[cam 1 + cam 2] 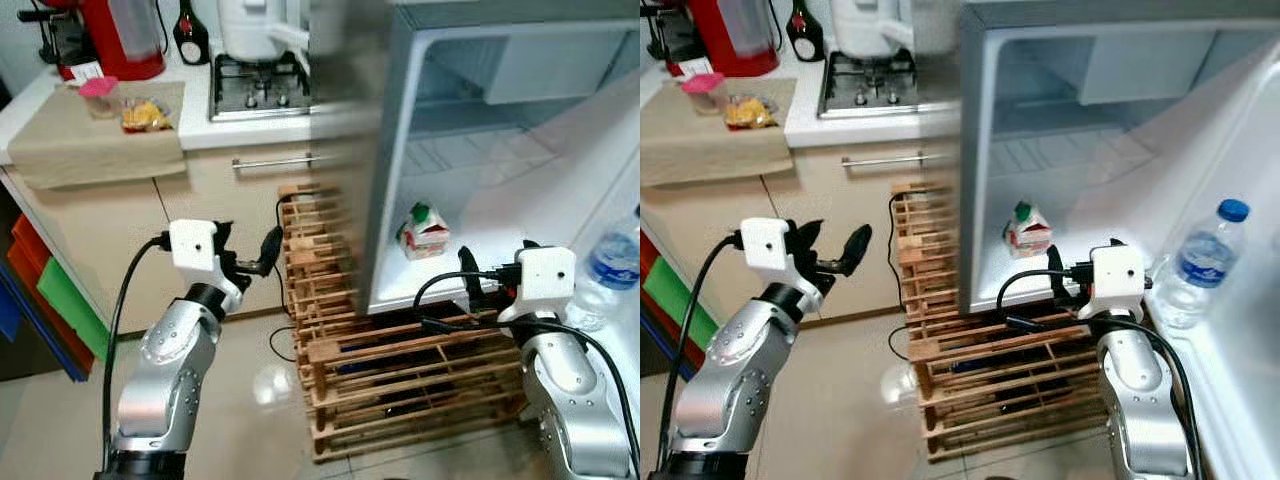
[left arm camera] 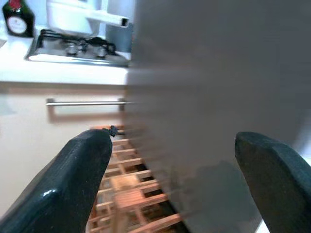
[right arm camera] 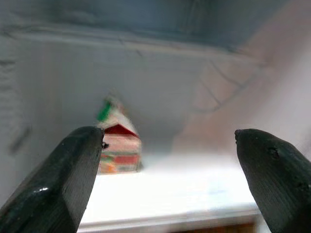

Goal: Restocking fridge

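a small red-and-white gable-top carton with a green cap (image 1: 1028, 230) stands upright on the floor of the open white fridge (image 1: 1040, 290), and a clear plastic water bottle with a blue cap (image 1: 1200, 262) sits in the door shelf. the right gripper (image 3: 170, 174) faces the carton, fingers spread wide and empty. the left gripper (image 1: 248, 256) hangs open beside the fridge wall. the carton looks light and crushable — best pinched gently across its flat sides, low on the body.

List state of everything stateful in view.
Fridge: door open, one carton inside.
Milk carton: upright on the fridge shelf.
Water bottle: upright in the door shelf, capped.
Left gripper: open, empty.
Right gripper: open, empty, facing the carton.
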Motion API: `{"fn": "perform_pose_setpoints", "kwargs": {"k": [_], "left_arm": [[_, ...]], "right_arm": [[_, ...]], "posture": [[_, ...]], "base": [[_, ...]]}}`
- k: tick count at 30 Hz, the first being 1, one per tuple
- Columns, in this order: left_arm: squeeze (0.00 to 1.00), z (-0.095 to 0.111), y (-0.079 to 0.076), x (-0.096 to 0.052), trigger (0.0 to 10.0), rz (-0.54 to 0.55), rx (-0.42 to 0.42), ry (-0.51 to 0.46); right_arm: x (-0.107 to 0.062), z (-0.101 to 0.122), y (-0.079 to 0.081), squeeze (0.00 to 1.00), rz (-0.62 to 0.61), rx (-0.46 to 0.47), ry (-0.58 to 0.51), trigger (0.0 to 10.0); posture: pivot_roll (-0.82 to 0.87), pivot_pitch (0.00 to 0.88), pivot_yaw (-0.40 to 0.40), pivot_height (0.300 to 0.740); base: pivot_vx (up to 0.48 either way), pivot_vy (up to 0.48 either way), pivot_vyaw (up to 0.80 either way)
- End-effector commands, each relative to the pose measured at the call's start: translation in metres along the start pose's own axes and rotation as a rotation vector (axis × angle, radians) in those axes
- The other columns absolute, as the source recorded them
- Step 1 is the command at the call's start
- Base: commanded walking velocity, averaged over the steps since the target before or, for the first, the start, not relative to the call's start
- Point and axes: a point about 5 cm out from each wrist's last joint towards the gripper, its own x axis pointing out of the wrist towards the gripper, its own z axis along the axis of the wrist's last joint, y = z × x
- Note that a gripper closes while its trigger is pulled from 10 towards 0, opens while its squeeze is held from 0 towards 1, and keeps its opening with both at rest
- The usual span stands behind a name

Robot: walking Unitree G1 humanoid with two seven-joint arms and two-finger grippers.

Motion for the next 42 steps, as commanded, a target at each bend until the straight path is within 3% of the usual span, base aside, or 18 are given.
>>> {"fn": "perform_pose_setpoints", "kwargs": {"k": [1, 6, 10, 13, 17, 21, 25, 33, 42], "left_arm": [[0.00, 0.008, 0.001, 0.005, 10.0, 0.002, 0.013, -0.029], [0.00, 0.013, 0.005, 0.008, 10.0, 0.017, 0.008, -0.045], [0.00, 0.017, 0.008, 0.010, 10.0, 0.022, 0.007, -0.062], [0.00, 0.017, 0.008, 0.010, 10.0, 0.022, 0.002, -0.062], [0.00, 0.018, 0.008, 0.012, 10.0, 0.017, -0.033, -0.066], [0.00, 0.017, 0.007, 0.013, 10.0, 0.006, -0.037, -0.061], [0.00, 0.018, 0.006, 0.014, 10.0, -0.005, -0.035, -0.057], [0.00, 0.018, 0.007, 0.015, 10.0, -0.013, -0.032, -0.049], [0.00, 0.018, 0.004, 0.018, 10.0, -0.045, -0.026, -0.038]], "right_arm": [[-0.010, -0.008, -0.003, 0.00, -0.028, 0.003, 0.020, 10.0], [-0.018, -0.012, -0.006, 0.00, -0.043, 0.010, 0.030, 10.0], [-0.024, -0.014, -0.025, 0.00, -0.145, 0.044, 0.035, 10.0], [-0.031, -0.011, -0.033, 0.00, -0.214, 0.028, 0.042, 10.0], [-0.048, -0.010, -0.031, 0.00, -0.275, -0.063, 0.066, 10.0], [-0.063, -0.028, -0.055, 0.00, -0.458, -0.050, 0.171, 10.0], [-0.063, -0.023, -0.076, 0.00, -0.568, -0.083, 0.154, 10.0], [-0.061, -0.018, -0.092, 0.00, -0.672, -0.121, 0.160, 10.0], [-0.061, -0.008, -0.156, 0.00, -0.820, -0.276, 0.144, 10.0]], "posture": [[-0.19, 0.000, 0.062, 0.740], [-0.19, 0.000, 0.065, 0.740], [-0.19, 0.000, 0.068, 0.740], [-0.19, 0.000, 0.065, 0.740], [-0.20, 0.000, 0.065, 0.740], [-0.21, 0.000, 0.073, 0.740], [-0.21, 0.000, 0.085, 0.740], [-0.21, 0.000, 0.095, 0.740], [-0.21, 0.000, 0.102, 0.740]], "base": [[0.000, 0.000, 0.00], [0.000, 0.000, 0.00], [0.000, 0.000, 0.00], [0.000, 0.000, 0.00], [0.000, 0.000, 0.00], [0.000, 0.000, 0.00], [0.000, 0.000, 0.00], [0.000, 0.000, 0.00], [0.000, 0.000, 0.00]]}}
